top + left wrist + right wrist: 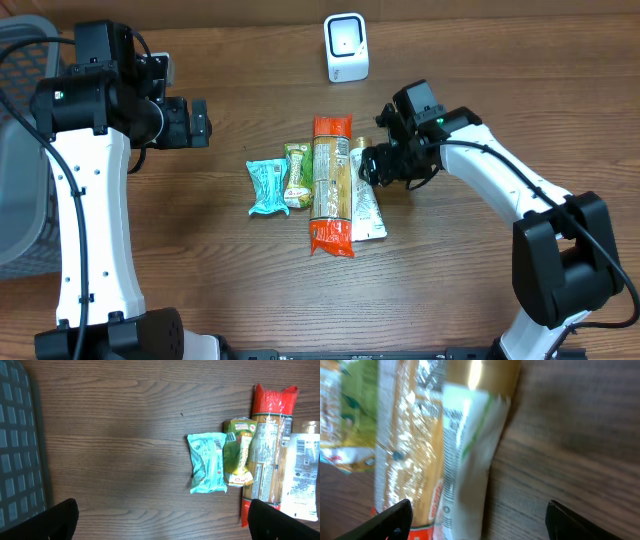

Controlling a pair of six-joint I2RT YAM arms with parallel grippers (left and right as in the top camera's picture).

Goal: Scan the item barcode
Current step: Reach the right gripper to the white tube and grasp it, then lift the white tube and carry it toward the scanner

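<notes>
Your right tool [368, 166], jaws spread, hung over the white-gold plastic pouch [366, 205]. The orange-ended clear pasta packet [332, 185] crowded its side. Your left tool [204, 122] was released.

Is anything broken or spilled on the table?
Nothing stands out. The teal packet, green packet, pasta pack and white pouch lie close together in a row, nothing spilled; the scanner stands upright.

Wooden table [250, 290], and in the middle of it four packs lie flat side by side: teal packet [266, 187], green packet [297, 174], long pasta pack [331, 185], white pouch [364, 200]. Near the far edge stands a white scanner [346, 47]; a grey basket [20, 200] sits at the left edge
</notes>
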